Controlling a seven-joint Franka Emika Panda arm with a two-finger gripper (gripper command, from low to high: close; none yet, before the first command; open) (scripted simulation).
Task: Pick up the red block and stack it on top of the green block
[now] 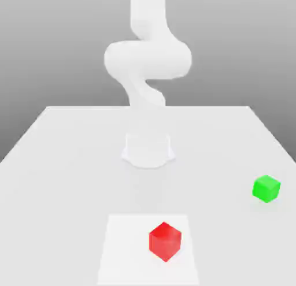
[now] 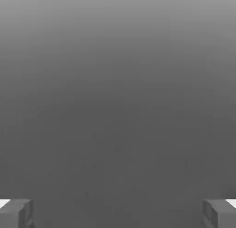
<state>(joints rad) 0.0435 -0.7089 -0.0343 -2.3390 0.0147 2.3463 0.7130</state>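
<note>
The red block (image 1: 165, 241) rests on the white table near its front edge, a little to the exterior view's right of centre. The green block (image 1: 266, 188) sits further back and well toward the exterior view's right, apart from the red one. In the hand view my gripper (image 2: 118, 213) is open, its two grey fingertips (image 2: 16, 212) standing far apart with only a plain grey background between them. Neither block is between the fingers.
The arm's white base (image 1: 148, 149) stands mid-table behind the blocks, and the arm curves upward from it. A lighter square patch (image 1: 124, 250) on the table (image 1: 58, 163) lies under the red block.
</note>
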